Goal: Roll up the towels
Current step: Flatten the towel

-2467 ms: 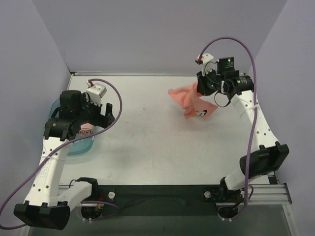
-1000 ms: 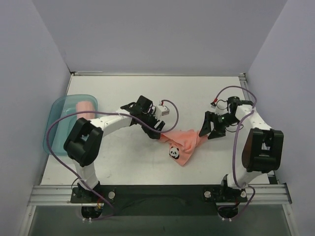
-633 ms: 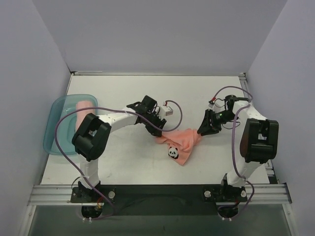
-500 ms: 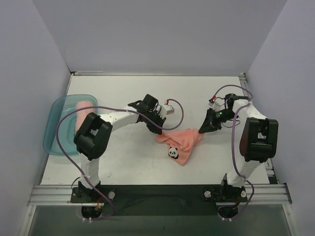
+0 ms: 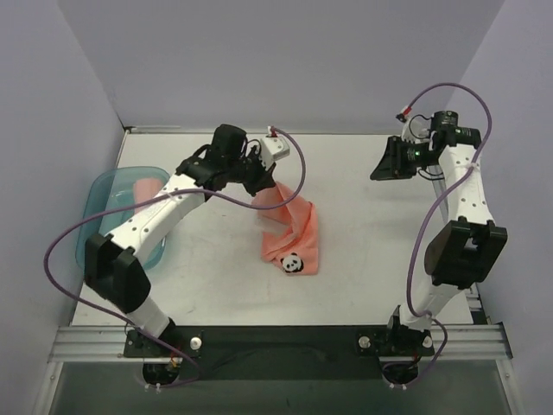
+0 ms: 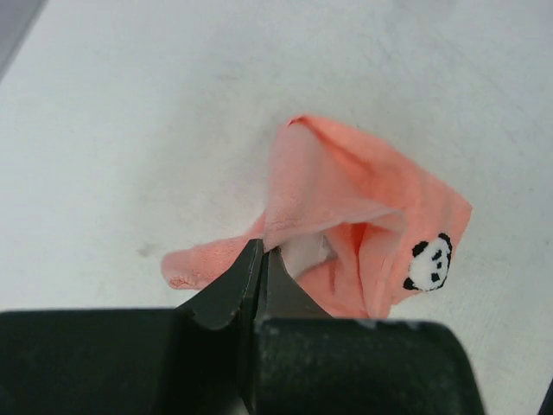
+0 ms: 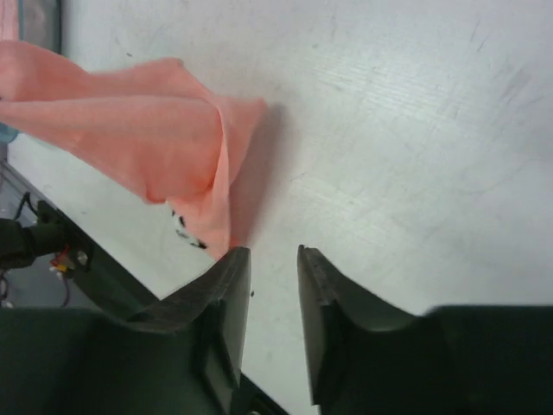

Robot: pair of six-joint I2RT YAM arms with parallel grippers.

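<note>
- The step in hand looks like spreading the towel (image 5: 292,232) flat so that it can be rolled. It is a bunched, folded strip, not a sheet.
- The left end effector (image 5: 259,183) is pinched fully closed on one edge of the cloth. In the left wrist view the jaws meet with fabric caught between the tips.
- From that pinch the towel hangs down and away. Its far end, with the panda patch (image 5: 292,262), rests on the counter (image 5: 363,251).
- To do this well, I would take a second corner with the other arm and draw the two apart until the folds open. Then I would lower the cloth so that the panda end lies down first and the rest lays out behind it without doubling over.
- The right end effector (image 5: 380,169) holds nothing and stands well apart from the cloth. Its jaws are parted by only a narrow gap, so they would need to open wider before closing on a corner.
- A rolled towel (image 5: 149,186) lies in the tray (image 5: 95,199), well to the side of the left end effector.
</note>
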